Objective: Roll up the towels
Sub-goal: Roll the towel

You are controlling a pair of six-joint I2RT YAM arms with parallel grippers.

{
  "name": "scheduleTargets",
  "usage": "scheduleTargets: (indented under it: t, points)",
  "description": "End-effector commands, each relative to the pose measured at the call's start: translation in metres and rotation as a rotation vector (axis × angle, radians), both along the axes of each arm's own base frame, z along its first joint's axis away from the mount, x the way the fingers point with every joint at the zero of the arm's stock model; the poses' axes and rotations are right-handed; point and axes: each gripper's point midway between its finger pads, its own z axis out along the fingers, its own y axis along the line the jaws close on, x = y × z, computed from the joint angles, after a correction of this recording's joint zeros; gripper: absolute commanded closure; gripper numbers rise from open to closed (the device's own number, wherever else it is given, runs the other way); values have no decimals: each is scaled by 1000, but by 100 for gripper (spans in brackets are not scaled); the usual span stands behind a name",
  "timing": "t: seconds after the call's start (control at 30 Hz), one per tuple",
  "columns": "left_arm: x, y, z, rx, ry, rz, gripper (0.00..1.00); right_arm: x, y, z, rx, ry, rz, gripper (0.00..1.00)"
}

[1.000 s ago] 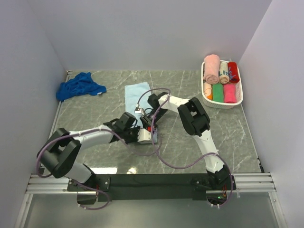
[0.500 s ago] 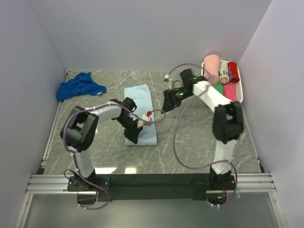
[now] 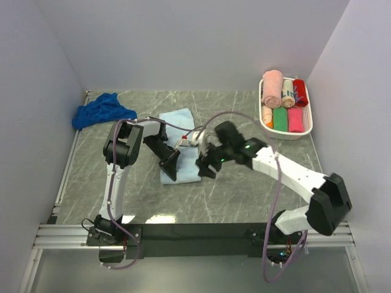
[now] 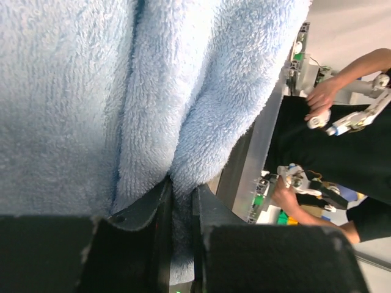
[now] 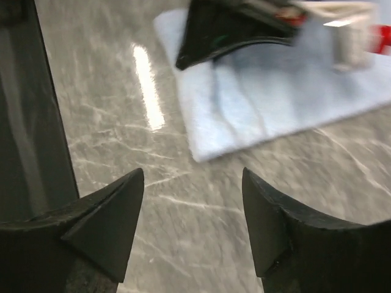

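Right arm (image 3: pixel 287 171) back from basket (image 3: pixel 286 135), right pincer (image 5: pixel 192 177) wide; left pincer (image 4: pixel 181 189) tight on pale blue towel (image 4: pixel 61 91)'s fold.

My grey marbled table top (image 3: pixel 244 195) is shut in by plain pale lilac-white walls (image 3: pixel 183 43) at 9, 12 and 3 o'clock. A ribbed aluminium rail (image 3: pixel 330 235) runs along 6 o'clock, a bright glare patch (image 3: pixel 156 218) of overhead light just beyond it.

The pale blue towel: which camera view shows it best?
The top external view: only there the pale blue towel shows nearly whole. The left wrist view shows just a fold pinched in the left tool; the right wrist view shows one blurred end.
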Motion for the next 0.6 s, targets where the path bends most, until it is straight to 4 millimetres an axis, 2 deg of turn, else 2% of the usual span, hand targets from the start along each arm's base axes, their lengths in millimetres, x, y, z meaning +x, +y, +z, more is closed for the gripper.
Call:
scheduleTargets:
  t: [0.0, 0.03, 0.07, 0.1, 0.13, 0.27, 0.4, 0.5, 0.53, 0.57]
  points:
    - [2, 15, -32, 52, -62, -86, 96, 8, 34, -19, -73, -189, 60, 27]
    - [0, 15, -34, 54, -59, -82, 95, 14, 44, -28, -89, -210, 63, 27]
    - [-1, 16, -35, 57, -55, -79, 94, 13, 53, -31, -92, -226, 86, 16]
    - [-1, 15, -36, 57, -52, -75, 94, 6, 65, -36, -97, -234, 123, 16]
    - [-1, 15, -36, 57, -49, -74, 94, 9, 76, -43, -106, -245, 133, 15]
    - [3, 14, -37, 58, -50, -68, 92, 0, 101, -59, -109, -222, 215, 15]
    - [9, 13, -36, 57, -54, -61, 93, -3, 105, -82, -140, -166, 253, 20]
    - [10, 14, -37, 51, -53, -58, 93, -5, 97, -111, -192, -150, 263, 25]
    - [10, 15, -36, 49, -54, -52, 92, -6, 95, -121, -214, -141, 273, 27]
    - [11, 15, -36, 47, -54, -49, 92, -7, 92, -132, -238, -128, 277, 36]
